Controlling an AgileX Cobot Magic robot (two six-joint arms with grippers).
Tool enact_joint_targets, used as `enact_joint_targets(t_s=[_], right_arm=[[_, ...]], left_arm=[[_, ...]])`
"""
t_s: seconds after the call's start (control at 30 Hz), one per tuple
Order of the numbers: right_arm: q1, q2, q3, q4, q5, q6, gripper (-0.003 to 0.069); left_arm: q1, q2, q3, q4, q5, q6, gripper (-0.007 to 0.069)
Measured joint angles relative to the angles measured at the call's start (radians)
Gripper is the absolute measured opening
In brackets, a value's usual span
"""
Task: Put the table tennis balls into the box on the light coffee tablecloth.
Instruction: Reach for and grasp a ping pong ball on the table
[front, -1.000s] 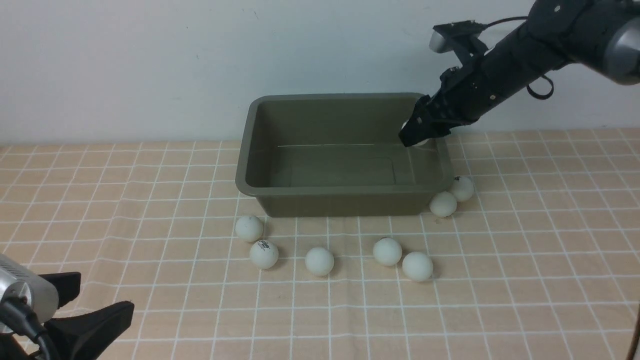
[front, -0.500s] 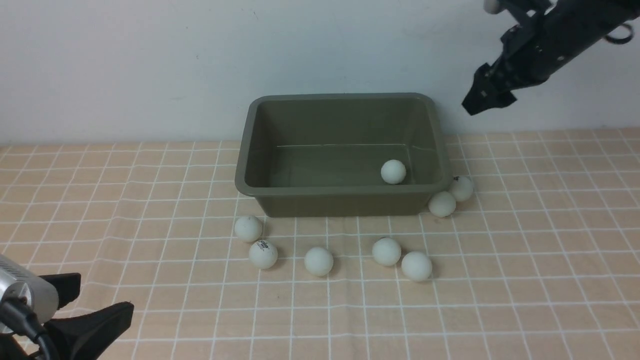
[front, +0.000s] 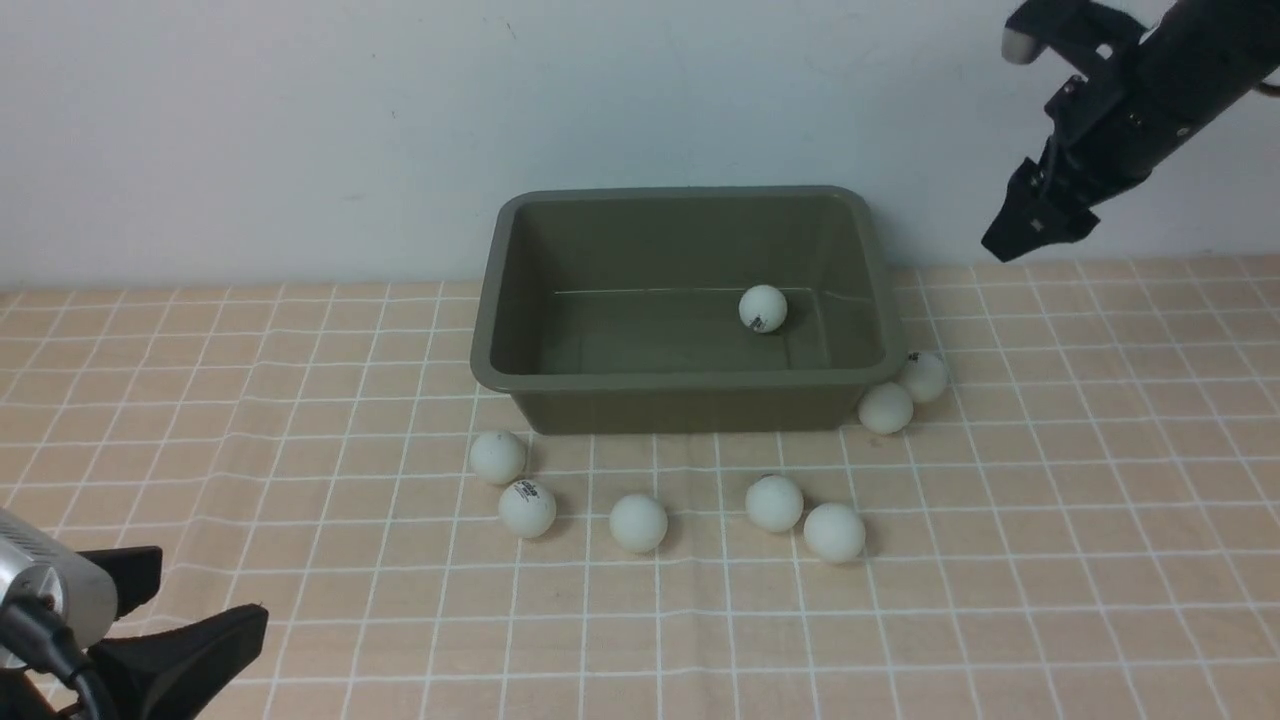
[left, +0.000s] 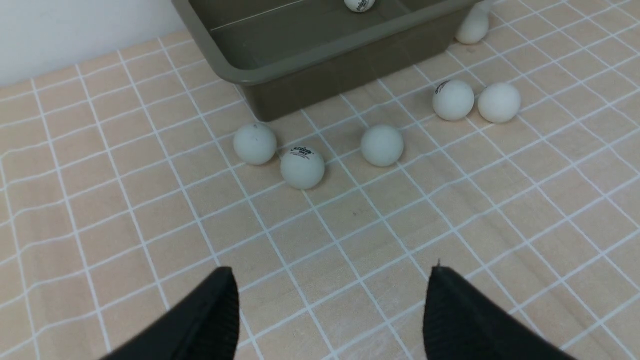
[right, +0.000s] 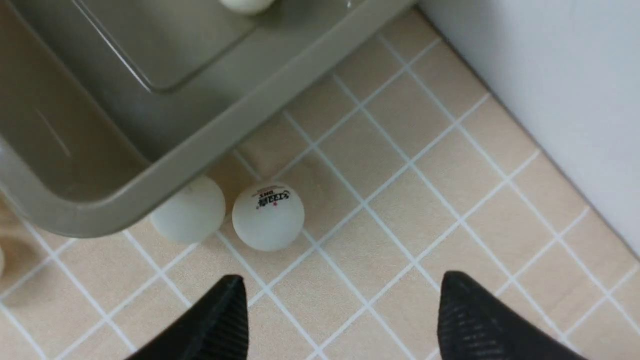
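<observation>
my right gripper (right: 340, 310) hangs in the air over the light coffee tablecloth (front: 1050, 500), to the right of the box (front: 680, 381) and close to the wall (front: 300, 120). its two fingers stand apart and there is nothing between them, only cloth below. my left gripper (left: 330, 300) is in the air at the near left side, well apart from the box. its fingers also stand wide and hold nothing.

the box stands on the cloth against the wall. one ball (front: 763, 308) with a black mark lies inside it, on the floor, toward the far right part. seven other balls lie outside on the cloth. the corner pair (front: 886, 408) is at the near right corner of the box, just beside each other, and the nearer one is partly under the rim. the other five are in a loose row in front of the box: a left pair (front: 527, 508), a middle ball (front: 639, 522) alone, and a right pair (front: 774, 502) that touch each other.
</observation>
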Motion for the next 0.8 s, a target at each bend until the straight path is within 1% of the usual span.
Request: enact_joint_targets(t_s=[0.17, 0.3, 0.53, 0.67, 0.77, 0.8], right_arm=[[0.0, 0.059, 0.0, 0.014, -0.001, -0.041, 0.0443], [0.0, 0.117, 0.0, 0.047, -0.003, -0.037, 0.0441], [0.0, 0.152, 0.0, 0.047, -0.004, 0.091, 0.0441], [0.0, 0.152, 0.0, 0.101, -0.005, 0.145, 0.0441], [0.0, 0.153, 0.0, 0.109, -0.005, 0.213, 0.0441], [0.0, 0.154, 0.0, 0.109, -0.005, 0.219, 0.0441]], left_arm=[[0.0, 0.0, 0.0, 0.0, 0.0, 0.0, 0.0413], [0.0, 0.0, 0.0, 0.0, 0.001, 0.0, 0.0413], [0.0, 0.0, 0.0, 0.0, 0.001, 0.001, 0.0413], [0.0, 0.0, 0.0, 0.0, 0.001, 0.001, 0.0413], [0.0, 0.0, 0.0, 0.0, 0.001, 0.001, 0.0413], [0.0, 0.0, 0.0, 0.0, 0.001, 0.001, 0.0413]])
